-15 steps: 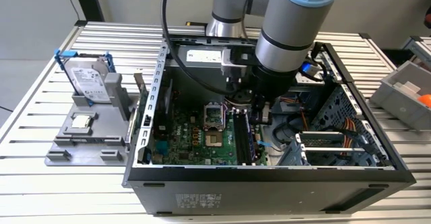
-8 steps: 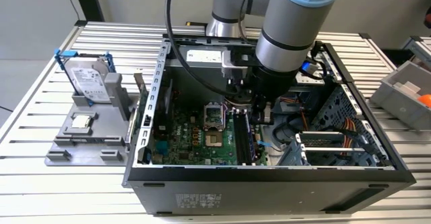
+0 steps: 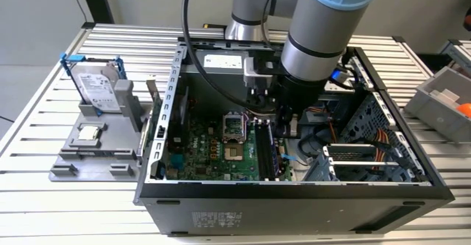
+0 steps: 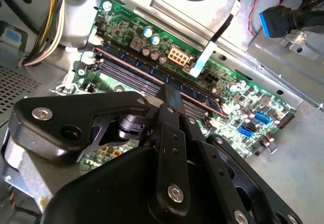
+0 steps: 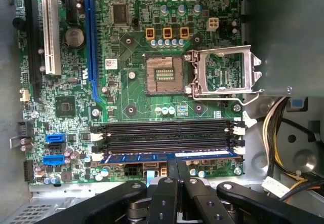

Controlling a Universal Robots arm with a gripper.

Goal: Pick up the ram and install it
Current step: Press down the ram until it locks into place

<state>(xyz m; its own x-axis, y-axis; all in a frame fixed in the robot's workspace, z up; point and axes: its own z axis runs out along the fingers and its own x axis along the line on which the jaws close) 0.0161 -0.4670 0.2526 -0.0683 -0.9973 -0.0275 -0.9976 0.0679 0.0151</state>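
Slatted metal table (image 3: 44, 145) carried an open computer case (image 3: 294, 192) with a green motherboard (image 5: 131, 92) inside. Reaching into the case, the gripper (image 5: 174, 171) had its fingers (image 4: 169, 100) clenched on the ram (image 5: 167, 156), which sat in the outermost of the black memory slots (image 5: 164, 133), beside the empty processor socket (image 5: 162, 73).
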